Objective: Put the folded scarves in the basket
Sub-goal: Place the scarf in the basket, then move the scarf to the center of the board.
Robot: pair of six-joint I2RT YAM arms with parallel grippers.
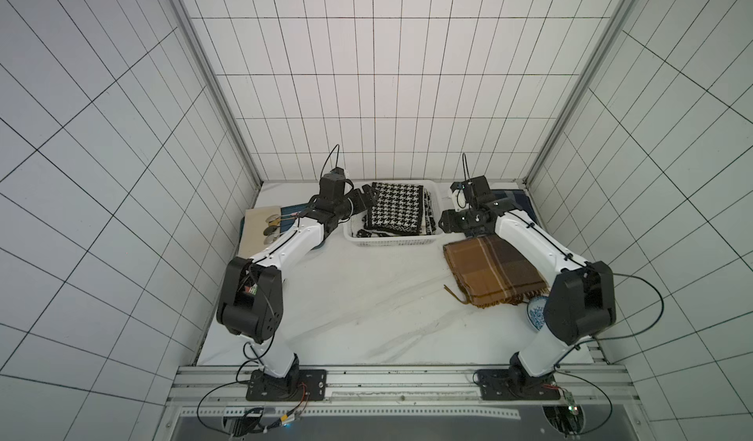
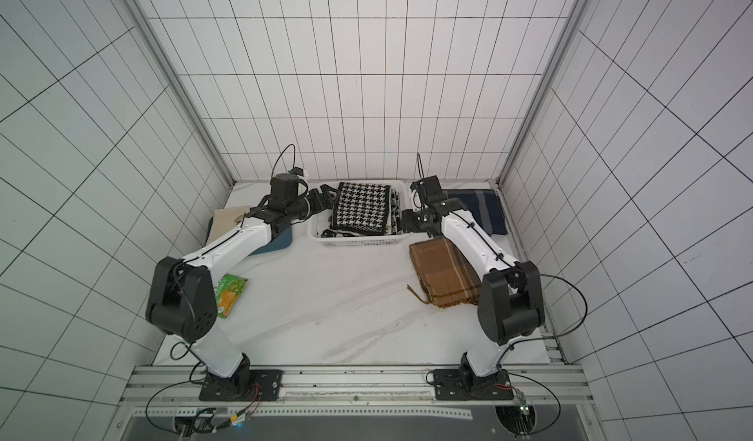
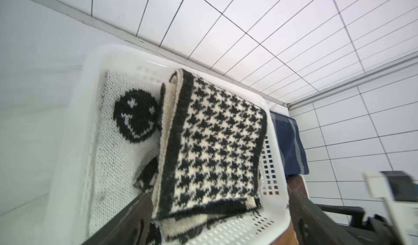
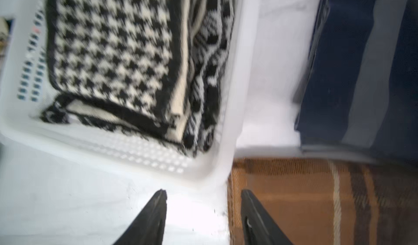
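1. Lying folded inside the white basket (image 1: 393, 242), the houndstooth scarf (image 1: 397, 209) rests on top of another black-and-white knit.
2. Left tool (image 3: 219, 187) sits at the basket's left end, its fingers spread wide and gripping nothing.
3. Right tool (image 4: 203, 194) hangs over the surface (image 1: 346, 296) by the basket's right corner, partly spread and empty, just beside a brown plaid scarf (image 1: 489, 272).

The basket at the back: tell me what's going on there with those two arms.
The black-and-white scarf lies folded in the white basket, on top of another knit piece. The left gripper stands open at one side of the basket. The right gripper is open at the other, by the edge of a brown scarf. Neither grips anything.
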